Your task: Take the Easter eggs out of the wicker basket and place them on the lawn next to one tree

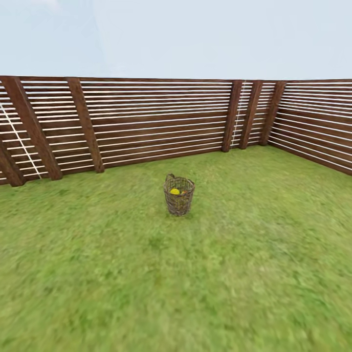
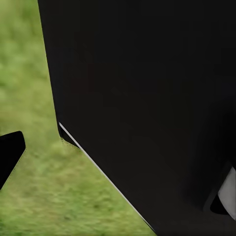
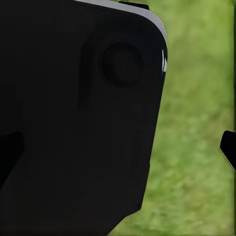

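The wicker basket [image 1: 179,196] stands upright on the lawn [image 1: 98,274] in the middle of the head view, a few metres ahead of me. Yellow Easter eggs [image 1: 175,191] show inside it through the rim; their number is too small to tell. No tree is in view. My left gripper [image 2: 118,157] hangs close against my dark body over grass, with one black fingertip [image 2: 10,152] at the picture's edge. My right gripper [image 3: 118,150] is also beside the dark body, its fingertips [image 3: 229,147] wide apart. Neither gripper holds anything.
A brown horizontal-slat wooden fence [image 1: 146,122] runs behind the basket and turns a corner at the right [image 1: 313,127]. Open grass lies all around the basket and between me and it.
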